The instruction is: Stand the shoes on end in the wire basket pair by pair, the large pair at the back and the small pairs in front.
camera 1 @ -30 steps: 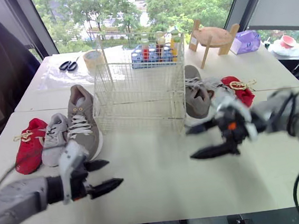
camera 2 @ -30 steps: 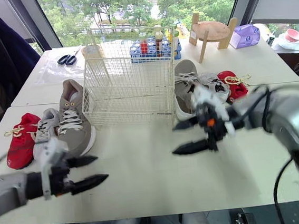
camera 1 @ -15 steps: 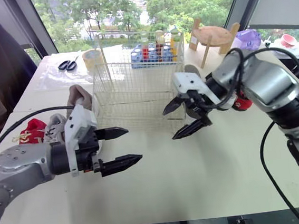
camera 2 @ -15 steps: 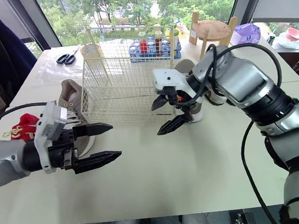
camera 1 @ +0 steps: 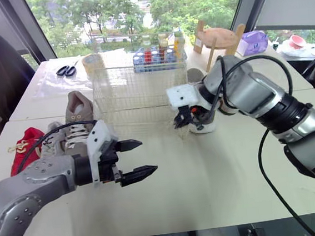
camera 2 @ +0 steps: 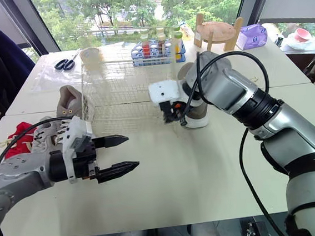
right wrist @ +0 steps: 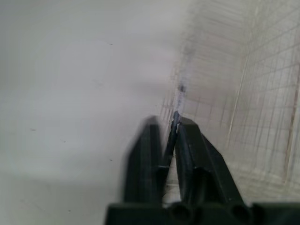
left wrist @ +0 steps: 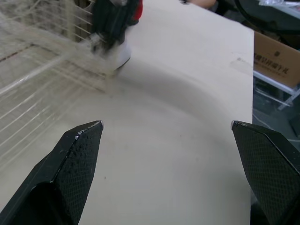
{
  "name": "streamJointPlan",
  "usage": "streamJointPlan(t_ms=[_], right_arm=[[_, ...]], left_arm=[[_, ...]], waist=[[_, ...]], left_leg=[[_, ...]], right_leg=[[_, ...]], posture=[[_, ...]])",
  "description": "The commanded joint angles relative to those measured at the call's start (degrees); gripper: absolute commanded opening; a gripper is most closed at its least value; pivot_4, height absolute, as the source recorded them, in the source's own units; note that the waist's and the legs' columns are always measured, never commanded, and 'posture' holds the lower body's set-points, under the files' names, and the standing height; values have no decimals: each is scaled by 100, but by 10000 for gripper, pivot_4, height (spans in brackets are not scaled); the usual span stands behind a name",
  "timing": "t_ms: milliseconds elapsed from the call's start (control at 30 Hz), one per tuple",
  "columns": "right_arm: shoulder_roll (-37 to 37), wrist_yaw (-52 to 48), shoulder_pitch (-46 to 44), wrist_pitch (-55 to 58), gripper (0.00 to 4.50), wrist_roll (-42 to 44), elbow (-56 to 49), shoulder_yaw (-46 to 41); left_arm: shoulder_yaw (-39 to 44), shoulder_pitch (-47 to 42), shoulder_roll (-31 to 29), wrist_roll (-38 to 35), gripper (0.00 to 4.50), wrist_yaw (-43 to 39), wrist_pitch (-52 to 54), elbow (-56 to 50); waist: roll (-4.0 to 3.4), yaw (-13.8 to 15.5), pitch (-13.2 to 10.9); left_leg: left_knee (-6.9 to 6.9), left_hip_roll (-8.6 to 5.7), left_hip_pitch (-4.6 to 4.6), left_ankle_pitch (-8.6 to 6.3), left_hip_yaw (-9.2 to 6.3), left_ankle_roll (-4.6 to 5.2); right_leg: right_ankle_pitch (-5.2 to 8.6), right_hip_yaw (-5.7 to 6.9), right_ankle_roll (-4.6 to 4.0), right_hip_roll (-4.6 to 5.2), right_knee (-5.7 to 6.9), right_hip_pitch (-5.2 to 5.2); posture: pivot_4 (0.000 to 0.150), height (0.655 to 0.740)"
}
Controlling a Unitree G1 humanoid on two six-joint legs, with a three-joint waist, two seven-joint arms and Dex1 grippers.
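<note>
None of the shoes stands in the wire basket (camera 1: 138, 92) yet: the red shoe (camera 1: 22, 153), small grey shoe (camera 1: 53, 143) and large grey shoe (camera 1: 78, 110) lie to its left, and a second large grey shoe (camera 2: 197, 114) lies just beside its front right corner. The right gripper (right wrist: 168, 121) sits at that corner, its fingers pinched narrow with a basket wire between them, seemingly to steady or shift the basket. The left gripper (camera 1: 148, 155) hovers wide open over the table (camera 1: 208, 180) in front. Any pull should be slow and level, so the light frame does not tip

Scissors (camera 1: 63, 70), tape roll (camera 1: 92, 62), wooden stand (camera 1: 219, 36)
</note>
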State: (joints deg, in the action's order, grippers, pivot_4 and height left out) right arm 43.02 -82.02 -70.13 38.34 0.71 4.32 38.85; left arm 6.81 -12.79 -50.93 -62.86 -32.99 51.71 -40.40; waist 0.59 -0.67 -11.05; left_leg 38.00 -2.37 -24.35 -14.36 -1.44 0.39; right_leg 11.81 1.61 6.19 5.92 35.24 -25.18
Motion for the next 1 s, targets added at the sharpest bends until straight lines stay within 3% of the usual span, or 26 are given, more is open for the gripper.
streamJointPlan(t_ms=[33,167,333,467,767,867,933,1000], right_arm=[[1,-89,10,96,639,-2,-432,-294],[-51,292,39,-249,639,-294,-317,-472],[-601,618,-42,678,639,-193,-197,-683],[-619,552,107,1814,639,84,-880,-699],[-469,1116,530,1747,639,-121,-1245,-512],[-339,1142,615,1474,10295,-178,-1293,-489],[-282,940,622,1558,20441,78,-1473,-626],[-450,713,342,2333,30319,782,-1651,-1215]], left_arm=[[-31,-86,81,157,45000,-20,-129,-29],[-31,-36,125,303,45000,-63,-120,3],[-111,-108,163,421,45000,-87,-74,10],[-6,-43,125,453,45000,-99,-55,9],[-90,-102,206,489,45000,-58,-20,9],[-114,-123,217,524,45000,-103,-29,51],[-120,-114,222,531,45000,-122,-28,53],[-89,-54,203,521,45000,-146,-26,41]], waist=[[0,-13,0],[0,-11,0],[0,-16,0],[0,-6,0],[3,0,3],[3,7,3],[3,6,3],[2,1,2]], left_leg=[[-1,3,0,0,0,0],[-2,6,0,2,0,-4],[-2,9,2,3,0,-5],[-1,9,2,4,-1,-7],[0,8,7,5,-3,-7],[0,8,12,5,-4,-8],[0,7,12,5,-3,-7],[0,7,11,5,-3,-7]], right_leg=[[0,0,0,-3,0,-2],[0,-1,0,-5,2,-2],[-3,-1,-5,-7,7,-3],[-3,-1,-5,-7,9,-4],[-6,1,-9,-7,12,3],[-6,1,-9,-7,13,7],[-6,1,-9,-7,12,8],[-6,1,-9,-7,12,8]], posture=[[1500,7400],[1500,7400],[1500,7400],[1500,7400],[1500,7400],[1500,7400],[1500,7400],[1500,7400]])
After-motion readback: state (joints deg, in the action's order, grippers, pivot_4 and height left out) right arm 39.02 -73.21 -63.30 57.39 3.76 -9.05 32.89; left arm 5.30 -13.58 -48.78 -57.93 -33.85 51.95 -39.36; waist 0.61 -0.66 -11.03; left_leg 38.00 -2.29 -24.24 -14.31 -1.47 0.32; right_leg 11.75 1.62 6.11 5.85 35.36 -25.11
